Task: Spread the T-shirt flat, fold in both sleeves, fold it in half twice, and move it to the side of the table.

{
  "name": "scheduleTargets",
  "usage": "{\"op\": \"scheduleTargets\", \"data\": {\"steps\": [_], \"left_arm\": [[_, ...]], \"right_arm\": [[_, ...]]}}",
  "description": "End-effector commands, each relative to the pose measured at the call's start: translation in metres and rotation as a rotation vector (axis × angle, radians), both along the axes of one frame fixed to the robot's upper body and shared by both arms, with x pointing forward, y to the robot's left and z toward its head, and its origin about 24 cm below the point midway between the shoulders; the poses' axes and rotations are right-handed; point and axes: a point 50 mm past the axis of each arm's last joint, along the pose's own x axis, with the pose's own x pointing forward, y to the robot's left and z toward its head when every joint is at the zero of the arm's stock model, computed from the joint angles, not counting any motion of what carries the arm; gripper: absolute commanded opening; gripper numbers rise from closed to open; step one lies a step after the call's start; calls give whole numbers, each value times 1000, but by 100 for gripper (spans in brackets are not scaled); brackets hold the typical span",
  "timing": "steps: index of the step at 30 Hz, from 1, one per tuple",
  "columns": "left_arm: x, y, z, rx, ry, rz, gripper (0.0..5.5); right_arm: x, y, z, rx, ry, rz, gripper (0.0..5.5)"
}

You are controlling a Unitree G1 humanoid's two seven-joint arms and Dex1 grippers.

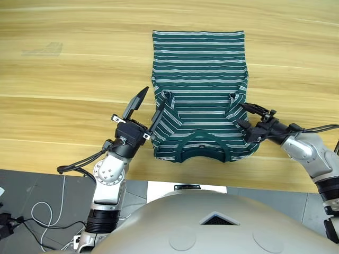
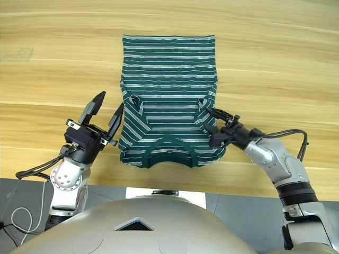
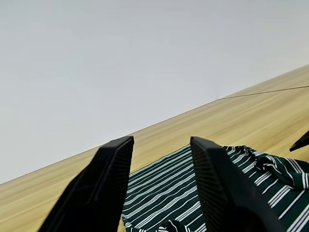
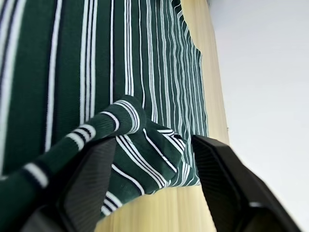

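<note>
Green striped T-shirt, flat on the wooden surface, both sleeves folded in, collar toward the robot. Probably soft, light and floppy, so likely to bunch or slide. Best pinched at both side edges near the collar. Left gripper just beside the left edge, fingers apart, holding nothing. Right gripper at the right edge, fingers apart. Whole shirt plain from the head views. Up close in the right wrist view, a raised fold of sleeve between the fingers.

Dark green T-shirt with thin white stripes, pale wood-grain table
</note>
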Motion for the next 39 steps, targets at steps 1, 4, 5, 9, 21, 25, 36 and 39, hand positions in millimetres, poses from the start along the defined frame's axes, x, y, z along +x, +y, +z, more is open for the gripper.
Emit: {"op": "scheduleTargets", "data": {"steps": [1, 4, 5, 9, 21, 25, 36, 39], "left_arm": [[2, 4, -3, 14, 13, 11, 219], [4, 6, -4, 13, 16, 24, 219], [5, 7, -4, 13, 18, 28, 219], [9, 7, -7, 8, 22, 36, 219], [14, 8, -11, 5, 24, 48, 219], [14, 9, -12, 5, 26, 49, 219], [11, 96, -37, 1036, 2, -5, 219], [1, 92, -44, 1179, 0, -143, 219]], "right_arm": [[-6, -4, 11, 18, 58, 18, 318], [-8, -4, 23, 55, 85, 28, 318], [-10, -3, 25, 70, 100, 31, 318], [-22, 8, 16, 87, 174, 88, 318], [9, -9, 38, 127, 18, -51, 318], [7, -16, 44, 171, 7, -74, 318], [-8, -65, 14, -143, -138, -263, 318], [-30, -74, 4, -208, -62, -216, 318]]}}
